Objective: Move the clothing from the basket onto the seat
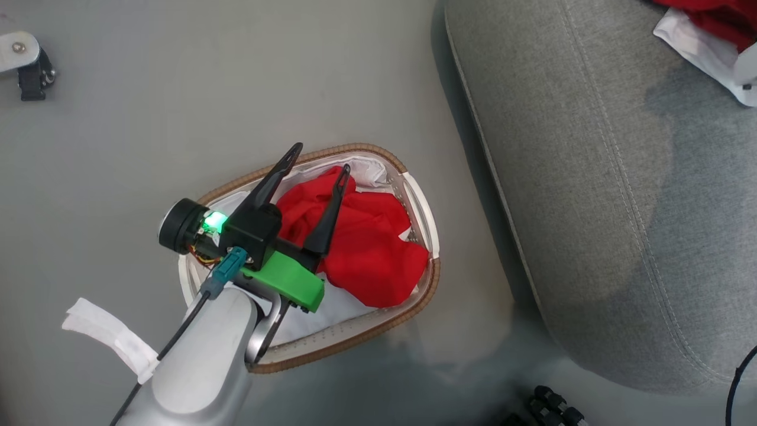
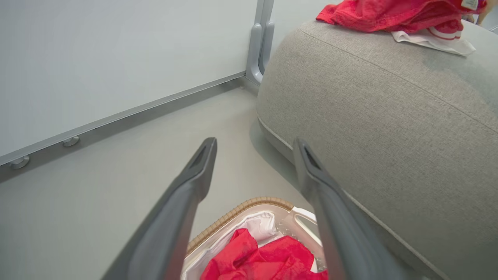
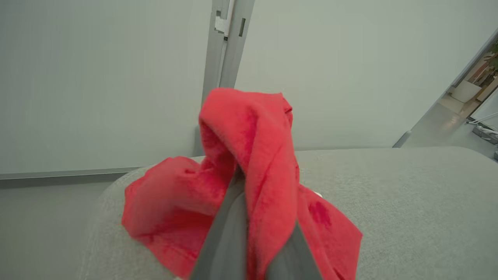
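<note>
The basket [image 1: 427,283], oval with a wicker rim and a white liner, stands on the floor left of the seat [image 1: 591,177]. One piece of red clothing [image 1: 366,248] lies crumpled inside it. My left gripper [image 1: 320,158] hovers over the basket's far end, open and empty, its right finger above the red fabric. The left wrist view looks past this gripper [image 2: 255,143] at the basket [image 2: 256,202] and the clothing [image 2: 264,260] below. My right gripper [image 3: 241,182] is shut on a second red garment [image 3: 249,128], which drapes over its fingers onto the seat [image 3: 408,202]. This garment [image 1: 715,18] sits at the seat's far corner.
A pale wall panel with a metal base rail and a post [image 2: 260,50] runs behind the seat. A metal bracket with a black wheel [image 1: 23,59] stands on the floor at far left. A white cloth strip [image 1: 106,337] lies near my left forearm. Black parts [image 1: 550,408] sit at the bottom edge.
</note>
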Controlling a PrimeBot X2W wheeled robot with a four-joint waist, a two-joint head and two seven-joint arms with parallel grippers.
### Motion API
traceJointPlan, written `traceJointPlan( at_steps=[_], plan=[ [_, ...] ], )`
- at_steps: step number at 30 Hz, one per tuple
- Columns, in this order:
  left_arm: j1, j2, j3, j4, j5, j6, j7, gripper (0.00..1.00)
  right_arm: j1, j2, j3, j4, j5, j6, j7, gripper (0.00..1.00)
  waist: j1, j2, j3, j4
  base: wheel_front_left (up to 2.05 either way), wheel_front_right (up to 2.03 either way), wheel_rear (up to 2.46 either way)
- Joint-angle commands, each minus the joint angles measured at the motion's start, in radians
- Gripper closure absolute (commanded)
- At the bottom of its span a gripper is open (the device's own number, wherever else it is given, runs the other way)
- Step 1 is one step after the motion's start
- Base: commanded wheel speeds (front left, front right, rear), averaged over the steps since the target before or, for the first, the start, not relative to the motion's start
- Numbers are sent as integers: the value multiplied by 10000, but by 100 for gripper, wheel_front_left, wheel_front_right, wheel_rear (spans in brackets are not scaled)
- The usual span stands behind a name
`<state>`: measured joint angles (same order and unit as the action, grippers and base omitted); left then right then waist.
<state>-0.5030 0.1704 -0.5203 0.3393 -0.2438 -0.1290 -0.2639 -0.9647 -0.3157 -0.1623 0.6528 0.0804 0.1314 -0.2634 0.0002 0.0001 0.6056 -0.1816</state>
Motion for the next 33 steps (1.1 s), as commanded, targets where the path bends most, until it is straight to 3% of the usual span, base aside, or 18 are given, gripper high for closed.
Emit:
traceJointPlan(
  at_steps=[1,4,8,9,10,20,33],
  plan=[
    [-223,93,48,-30,48,-25,-9,0,223,55,-123,85,-61,-14,-21,100,-2,-1,267,13,0,0,0],
    [-258,164,89,-23,65,-25,-9,0,462,261,-373,252,-215,-14,-21,100,-2,-1,352,-38,0,0,0],
    [-268,182,148,25,77,-25,-9,0,679,452,-542,288,-401,-14,-21,75,-2,-1,376,-84,0,0,0],
    [-251,177,161,39,80,-25,-9,0,728,496,-573,269,-416,-14,-19,15,-2,-1,364,-94,0,0,0],
    [-212,174,183,57,80,-25,-9,0,805,545,-590,222,-475,-14,-21,0,-2,-1,335,-109,0,0,0],
    [309,-46,600,98,-84,-25,-9,0,1986,471,-437,-344,-920,-14,-21,0,-2,-1,-494,-101,0,0,0],
    [1283,-546,1497,-31,-392,-25,-9,0,2863,83,444,-814,-942,-14,-21,0,-2,-1,-2511,405,0,0,0]
  ],
)
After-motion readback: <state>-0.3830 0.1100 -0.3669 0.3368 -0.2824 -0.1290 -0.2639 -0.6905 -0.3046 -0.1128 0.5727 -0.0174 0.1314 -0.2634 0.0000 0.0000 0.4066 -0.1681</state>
